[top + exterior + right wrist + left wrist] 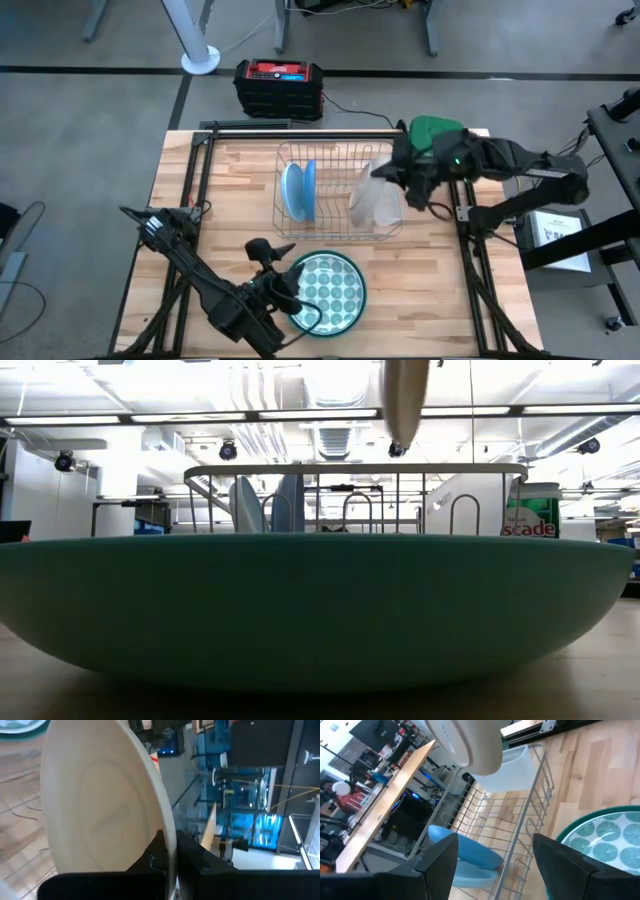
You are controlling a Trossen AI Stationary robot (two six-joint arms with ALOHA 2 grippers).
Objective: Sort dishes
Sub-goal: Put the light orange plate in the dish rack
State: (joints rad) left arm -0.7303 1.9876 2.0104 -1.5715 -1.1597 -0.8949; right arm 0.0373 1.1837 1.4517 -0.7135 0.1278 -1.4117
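A cream plate (376, 203) hangs on edge over the right part of the wire dish rack (335, 232), held by my right gripper (397, 173). Its lower edge (405, 400) shows above the rack's top wire in the low view. Two light blue plates (298, 190) stand on edge in the rack's left slots. The large teal-rimmed plate (326, 290) lies flat on the table in front of the rack. My left gripper (279, 262) is open just left of that plate's rim, pointing toward the rack and touching nothing. My right gripper (169, 842) pinches the cream plate's rim (161, 822) between its two fingers, one on each face. The fingers come in from the table's right side. The plate is lifted clear and stands on edge, hanging below the fingers over the rack.
A green-and-white detergent package (436, 129) stands at the table's far right corner behind the rack. A black and red box (279, 87) sits on the floor beyond the far edge. Bare wood lies left of the rack and along the near right.
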